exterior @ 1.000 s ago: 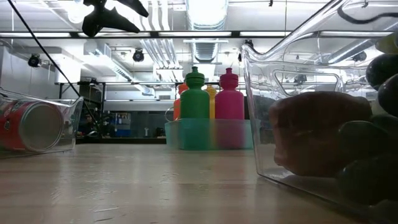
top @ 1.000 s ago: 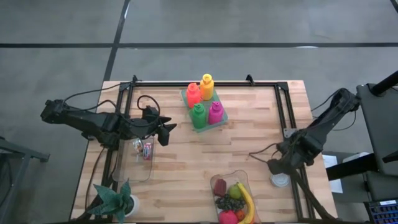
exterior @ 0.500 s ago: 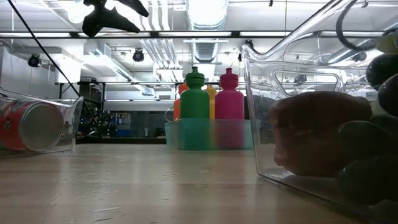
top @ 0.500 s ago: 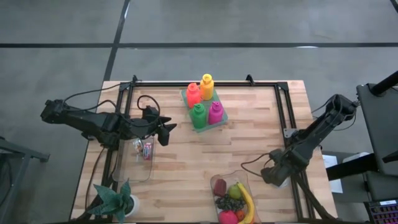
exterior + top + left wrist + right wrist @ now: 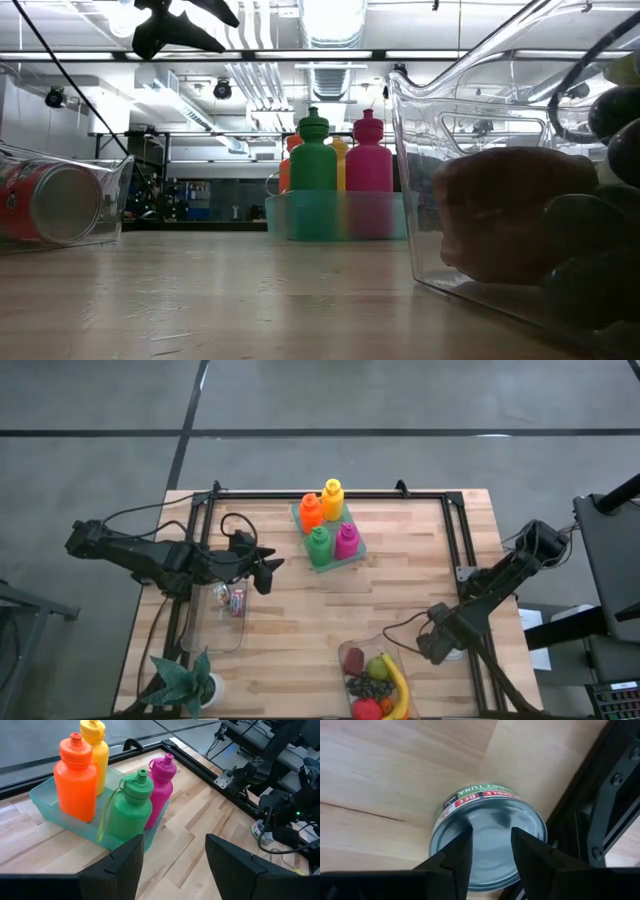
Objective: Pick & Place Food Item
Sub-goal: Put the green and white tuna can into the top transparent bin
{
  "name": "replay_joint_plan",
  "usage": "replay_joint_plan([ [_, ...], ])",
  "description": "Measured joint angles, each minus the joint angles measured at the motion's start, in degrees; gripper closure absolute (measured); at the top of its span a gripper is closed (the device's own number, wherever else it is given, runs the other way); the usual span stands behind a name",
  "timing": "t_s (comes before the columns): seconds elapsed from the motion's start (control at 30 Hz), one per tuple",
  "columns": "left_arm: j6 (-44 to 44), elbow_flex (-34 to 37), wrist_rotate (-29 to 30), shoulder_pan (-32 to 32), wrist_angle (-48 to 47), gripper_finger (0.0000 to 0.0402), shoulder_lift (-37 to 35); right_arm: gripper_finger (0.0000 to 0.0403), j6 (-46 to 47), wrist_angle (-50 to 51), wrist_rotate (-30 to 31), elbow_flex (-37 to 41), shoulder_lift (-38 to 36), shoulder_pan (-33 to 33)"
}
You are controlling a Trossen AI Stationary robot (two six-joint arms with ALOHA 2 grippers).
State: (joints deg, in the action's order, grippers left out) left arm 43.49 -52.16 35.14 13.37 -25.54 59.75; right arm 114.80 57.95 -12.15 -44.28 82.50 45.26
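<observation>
Clear fruit bin [image 5: 343, 653], bottom centre of the high view, held a banana [image 5: 397, 682] and other fruit on the wooden table [image 5: 300, 620]. A potted plant [image 5: 185, 678] stood at the lower left corner. Just right of the bin, the right gripper [image 5: 428, 647] hung directly above the tuna can [image 5: 490, 815], which lay flat near the table's lower right edge beside the black frame rail. Its fingers [image 5: 452, 855] were slightly spread over the lid, gripping nothing, and contact with the lid could not be judged. At left of centre, a second clear container [image 5: 212, 635] held a red can [image 5: 236, 601] lying on its side. Just above it in the frame, the left gripper [image 5: 268, 574] was raised over the table, fingers spread and empty. At top centre, a teal tray [image 5: 358, 550] carried four upright bottles: green [image 5: 319, 544], pink [image 5: 346, 540], orange [image 5: 310, 510] and yellow [image 5: 333, 498].
</observation>
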Motion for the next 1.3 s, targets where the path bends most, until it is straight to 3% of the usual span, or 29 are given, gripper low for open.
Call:
replay_joint_plan([
  [0.3,0.0,0.0,0.0,0.0,-0.1,0.0185,0.0,0.0269,-1.5,-1.0,2.8,0.0,2.9,-0.2],
  [0.4,0.0,0.0,0.0,0.0,-0.1,0.0185,0.0,0.0269,-1.6,-1.3,7.4,0.1,1.7,-0.7],
  [0.6,0.0,0.0,0.0,0.0,-0.1,0.0185,0.0,0.0269,-1.3,-0.8,22.6,0.7,-0.5,-2.0],
  [0.87,0.0,0.0,0.0,0.0,0.0,0.0185,0.0,0.0268,-3.2,-6.0,25.2,5.1,-1.1,-7.6],
  [0.97,0.0,0.0,0.0,0.0,0.0,0.0185,0.0,0.0268,-6.1,-8.2,27.0,5.8,-1.1,-10.2],
  [1.17,0.0,0.0,0.0,0.0,0.0,0.0185,0.0,0.0268,-15.1,-11.9,36.2,5.1,-1.3,-16.6],
  [1.3,0.0,0.0,0.0,0.0,0.0,0.0185,0.0,0.0268,-24.1,-18.2,36.4,5.3,-1.0,-22.7],
])
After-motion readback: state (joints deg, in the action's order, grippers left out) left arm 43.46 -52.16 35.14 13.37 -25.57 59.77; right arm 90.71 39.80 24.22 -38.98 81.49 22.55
